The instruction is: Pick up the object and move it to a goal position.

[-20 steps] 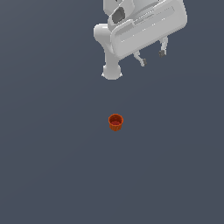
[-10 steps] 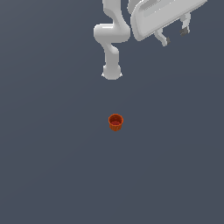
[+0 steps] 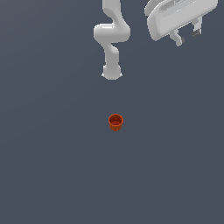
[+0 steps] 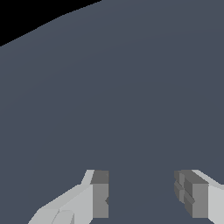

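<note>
A small orange-red cup (image 3: 115,122) stands upright on the dark grey floor near the middle of the exterior view, its darker red inside showing. My gripper (image 3: 187,38) hangs high at the exterior view's upper right, far from the cup, open and empty. In the wrist view the gripper (image 4: 144,194) shows two grey-tipped fingers (image 4: 100,194) set wide apart with only bare floor between them. The cup is out of the wrist view.
The arm's white base (image 3: 111,72) stands on the floor beyond the cup, with its links (image 3: 111,33) rising above it. The floor's edge (image 4: 48,22) shows against black in the wrist view.
The gripper has moved up and toward the exterior view's right, farther from the cup. It stays open. The cup has not moved.
</note>
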Action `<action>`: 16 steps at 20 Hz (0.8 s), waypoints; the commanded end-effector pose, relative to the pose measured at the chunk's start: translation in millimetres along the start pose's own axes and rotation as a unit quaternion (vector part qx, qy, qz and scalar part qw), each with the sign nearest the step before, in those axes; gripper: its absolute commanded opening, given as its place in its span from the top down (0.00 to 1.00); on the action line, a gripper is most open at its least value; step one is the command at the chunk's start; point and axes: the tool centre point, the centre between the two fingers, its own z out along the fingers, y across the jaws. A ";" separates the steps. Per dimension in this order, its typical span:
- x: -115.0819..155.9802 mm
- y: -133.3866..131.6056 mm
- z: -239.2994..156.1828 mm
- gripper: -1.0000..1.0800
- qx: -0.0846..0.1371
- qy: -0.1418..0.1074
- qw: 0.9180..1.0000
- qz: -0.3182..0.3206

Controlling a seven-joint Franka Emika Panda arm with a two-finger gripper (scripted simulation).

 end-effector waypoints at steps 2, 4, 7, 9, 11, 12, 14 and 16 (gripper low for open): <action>-11.1 -9.8 16.0 0.38 -0.009 0.004 1.000 -0.017; -18.5 -12.4 27.2 0.38 -0.015 0.005 1.000 -0.026; -31.0 -12.4 46.0 0.38 -0.026 0.004 0.999 -0.038; -40.3 -9.5 59.5 0.38 -0.034 0.003 0.998 -0.045; -50.3 -4.4 73.7 0.38 -0.043 0.001 0.998 -0.051; -55.6 -1.0 80.9 0.38 -0.048 0.000 0.997 -0.054; -66.7 7.7 95.5 0.38 -0.058 -0.003 0.997 -0.059; -78.6 18.7 110.1 0.38 -0.069 -0.007 0.996 -0.063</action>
